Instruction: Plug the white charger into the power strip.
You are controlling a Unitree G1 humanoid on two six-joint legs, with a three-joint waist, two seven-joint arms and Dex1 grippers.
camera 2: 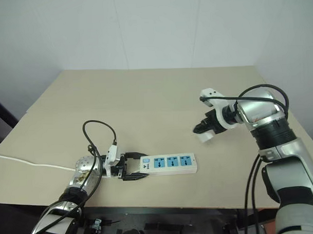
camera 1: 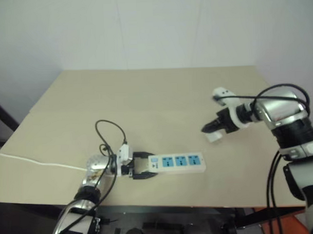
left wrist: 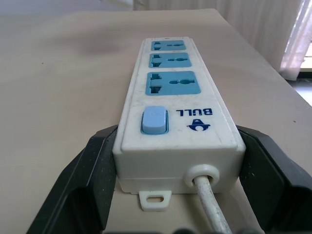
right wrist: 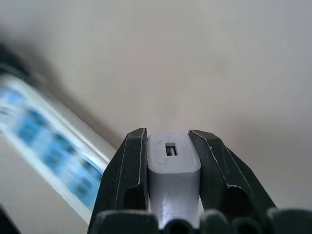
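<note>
Plain white walls behind, and a big beige table (camera 1: 145, 102) taking up most of the scene. Going left to right: a thin white cord (camera 1: 34, 162) runs in across the table's left edge toward the left gripper (camera 1: 150, 166). That gripper sits low at the table's front, its two black fingers spread wide around the switch end of the power strip (camera 1: 178, 163), one finger on each side, hugging the casing.

The strip itself is one long white bar lying flat, pointing away to the right. It has three blue socket faces in a row, one light blue switch (left wrist: 154, 120) and a "BULL" logo by the switch, plus a small mounting tab at the cord end.

Further right, well apart from the strip and raised above the table, the right gripper (camera 1: 213, 130) has its two fingers clamped shut on the white charger (right wrist: 173, 165). Just one charger: small rounded white block with a little rectangular slot on its face. It's pinched snugly between the black fingers, and the prongs aren't visible.
</note>
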